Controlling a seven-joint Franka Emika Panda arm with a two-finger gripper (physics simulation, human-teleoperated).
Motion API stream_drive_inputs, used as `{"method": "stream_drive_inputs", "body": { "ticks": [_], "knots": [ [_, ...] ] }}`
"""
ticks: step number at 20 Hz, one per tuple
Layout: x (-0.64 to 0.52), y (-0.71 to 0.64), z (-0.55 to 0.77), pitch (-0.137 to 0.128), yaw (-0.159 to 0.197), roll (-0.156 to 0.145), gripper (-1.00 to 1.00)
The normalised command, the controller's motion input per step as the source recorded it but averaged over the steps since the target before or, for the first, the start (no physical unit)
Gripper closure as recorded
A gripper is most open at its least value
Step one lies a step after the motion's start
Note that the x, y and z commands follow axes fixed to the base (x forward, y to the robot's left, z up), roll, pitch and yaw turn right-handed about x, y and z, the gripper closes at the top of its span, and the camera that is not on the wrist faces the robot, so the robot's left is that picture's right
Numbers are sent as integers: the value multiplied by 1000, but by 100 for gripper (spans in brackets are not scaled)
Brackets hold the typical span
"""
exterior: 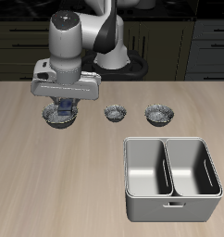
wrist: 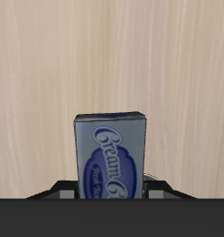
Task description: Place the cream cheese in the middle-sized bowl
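— Room around the bowls?
— Three in a row across the table [exterior: 49, 176]: one [exterior: 60, 115] masked by the gripper [exterior: 64, 104], then the smallest [exterior: 115, 113], then another [exterior: 158, 113] — narrow gaps between.
— In the way elsewhere?
— Grey two-compartment bin [exterior: 171, 176] toward the front edge. Bare wood beside it, and behind the row.

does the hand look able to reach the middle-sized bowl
Probably yes. The hand, gripping the cream cheese, is by the widest bowl; only the low smallest bowl lies between, and the middle-sized bowl is open on top.
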Motion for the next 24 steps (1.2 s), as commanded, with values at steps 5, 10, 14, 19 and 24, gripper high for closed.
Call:
{"method": "stream_drive_inputs", "body": {
  "ticks": [5, 10, 14, 19, 24],
  "knots": [
    [-359, 100, 62, -18, -35, -1, 100],
    [-379, 234, 163, -42, 15, 5, 100],
    [-213, 224, 167, -25, 12, 13, 100],
    [-183, 341, 131, -19, 10, 37, 100],
    [-34, 290, 87, -17, 8, -29, 100]
  ]
}}
